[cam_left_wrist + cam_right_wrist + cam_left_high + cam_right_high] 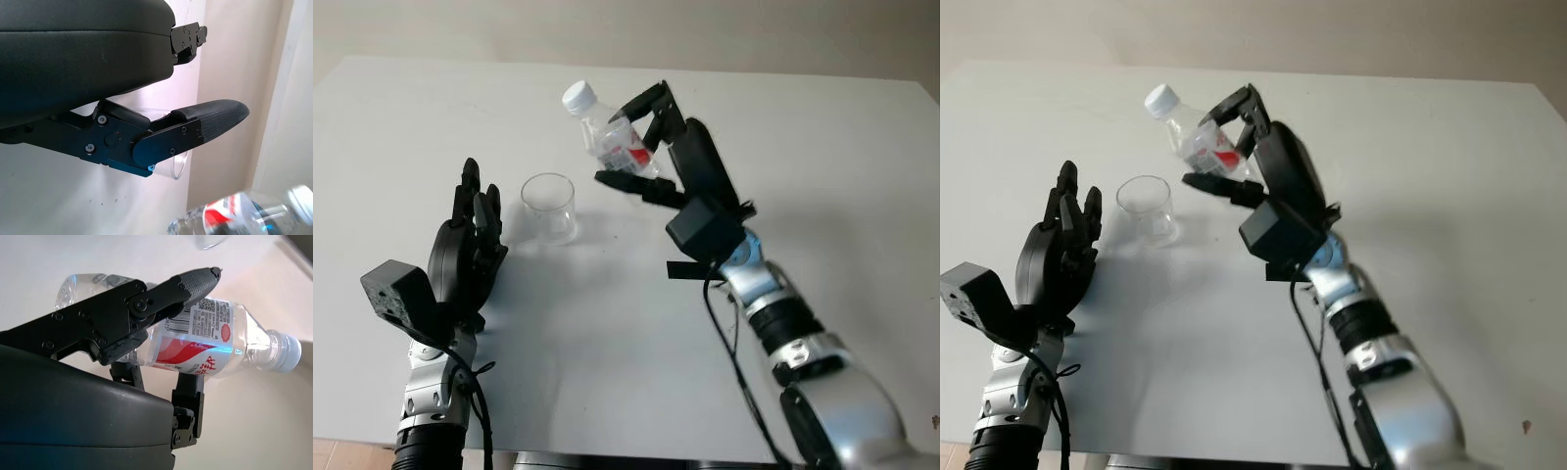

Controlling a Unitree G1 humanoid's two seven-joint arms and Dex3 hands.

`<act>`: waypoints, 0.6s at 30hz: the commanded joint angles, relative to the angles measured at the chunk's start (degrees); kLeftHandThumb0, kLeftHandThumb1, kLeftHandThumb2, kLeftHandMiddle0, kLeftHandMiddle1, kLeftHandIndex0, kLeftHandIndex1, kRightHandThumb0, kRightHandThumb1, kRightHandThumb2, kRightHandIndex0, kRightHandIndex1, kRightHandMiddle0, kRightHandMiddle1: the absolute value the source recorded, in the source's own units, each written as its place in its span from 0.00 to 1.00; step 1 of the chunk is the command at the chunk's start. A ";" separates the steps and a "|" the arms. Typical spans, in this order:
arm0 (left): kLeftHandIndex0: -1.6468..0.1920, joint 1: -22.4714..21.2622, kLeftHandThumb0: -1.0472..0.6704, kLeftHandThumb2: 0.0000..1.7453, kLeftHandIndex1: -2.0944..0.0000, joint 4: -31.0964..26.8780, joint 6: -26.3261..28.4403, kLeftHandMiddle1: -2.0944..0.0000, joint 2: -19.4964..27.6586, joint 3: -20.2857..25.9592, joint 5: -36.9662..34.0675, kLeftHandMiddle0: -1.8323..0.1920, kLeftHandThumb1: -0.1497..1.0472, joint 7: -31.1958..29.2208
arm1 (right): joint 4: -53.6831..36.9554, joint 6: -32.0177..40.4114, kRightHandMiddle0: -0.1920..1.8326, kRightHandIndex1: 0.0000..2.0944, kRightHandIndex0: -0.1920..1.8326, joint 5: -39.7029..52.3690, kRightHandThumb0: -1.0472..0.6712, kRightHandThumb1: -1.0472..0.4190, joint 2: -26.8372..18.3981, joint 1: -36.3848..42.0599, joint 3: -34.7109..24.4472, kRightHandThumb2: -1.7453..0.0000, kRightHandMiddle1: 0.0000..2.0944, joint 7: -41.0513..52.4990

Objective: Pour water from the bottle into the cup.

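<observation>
Clear plastic water bottle (612, 137), white cap on, tilted above table (862, 196) | right hand (646, 147) grasps it | left hand (470, 240) open beside clear cup (548, 208) | step: approach to pour | next: tip bottle toward cup, cap still on

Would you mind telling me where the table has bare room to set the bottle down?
The table is bare on the robot's right of the right hand holding the bottle, along the far edge, and near, between the two arms. It is crowded around the cup, between the open left hand and the tilted bottle.
</observation>
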 commanded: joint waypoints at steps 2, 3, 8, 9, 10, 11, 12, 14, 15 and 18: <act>0.99 -0.51 0.15 0.43 0.97 -0.07 -0.55 0.97 -0.15 -0.17 0.25 0.96 1.00 0.23 | 5.30 0.51 0.47 1.00 0.60 -6.28 0.44 0.00 -2.56 -6.50 4.40 0.94 1.00 -5.26; 0.99 -0.49 0.15 0.43 0.97 -0.12 -0.42 0.97 -0.13 -0.17 0.21 0.96 1.00 0.23 | 7.23 0.96 0.47 1.00 0.59 -8.46 0.45 0.00 -3.17 -8.20 6.09 0.94 1.00 -6.67; 0.99 -0.39 0.15 0.44 0.97 0.01 -0.86 0.97 -0.30 -0.21 0.20 0.96 1.00 0.24 | 15.42 1.88 0.43 1.00 0.52 -14.71 0.46 0.00 -4.46 -15.16 12.72 0.95 1.00 -8.61; 0.99 -0.32 0.15 0.44 0.97 -0.05 -0.98 0.97 -0.34 -0.27 0.37 0.96 1.00 0.37 | 16.38 2.00 0.43 1.00 0.51 -15.71 0.46 0.00 -4.53 -16.12 13.95 0.95 1.00 -9.19; 0.99 -0.24 0.15 0.44 0.97 -0.15 -1.01 0.97 -0.40 -0.31 0.42 0.96 1.00 0.46 | 17.16 2.38 0.42 1.00 0.50 -16.60 0.45 0.00 -4.49 -16.98 15.05 0.95 1.00 -9.66; 0.99 -0.18 0.15 0.44 0.97 -0.23 -0.99 0.97 -0.43 -0.37 0.46 0.96 1.00 0.52 | 17.84 2.68 0.42 1.00 0.50 -17.55 0.45 0.00 -4.46 -17.77 16.20 0.95 1.00 -10.38; 0.99 -0.15 0.15 0.44 0.97 -0.18 -1.05 0.97 -0.46 -0.40 0.45 0.96 1.00 0.55 | 18.43 3.01 0.42 1.00 0.50 -18.42 0.45 0.00 -4.39 -18.49 17.24 0.95 1.00 -11.10; 0.99 -0.08 0.15 0.43 0.97 -0.18 -1.01 0.97 -0.58 -0.42 0.33 0.96 1.00 0.66 | 19.51 3.58 0.42 1.00 0.51 -19.63 0.44 0.01 -4.18 -19.78 18.94 0.95 1.00 -11.96; 0.99 -0.05 0.15 0.43 0.97 -0.16 -1.01 0.97 -0.61 -0.45 0.34 0.96 1.00 0.69 | 19.96 3.49 0.42 1.00 0.51 -19.84 0.44 0.00 -4.07 -20.25 19.47 0.95 1.00 -12.17; 0.99 -0.11 0.15 0.43 0.97 0.02 -1.18 0.97 -0.68 -0.54 0.49 0.96 1.00 0.81 | 20.92 3.68 0.41 1.00 0.51 -20.80 0.44 0.00 -3.85 -21.53 21.39 0.96 1.00 -13.01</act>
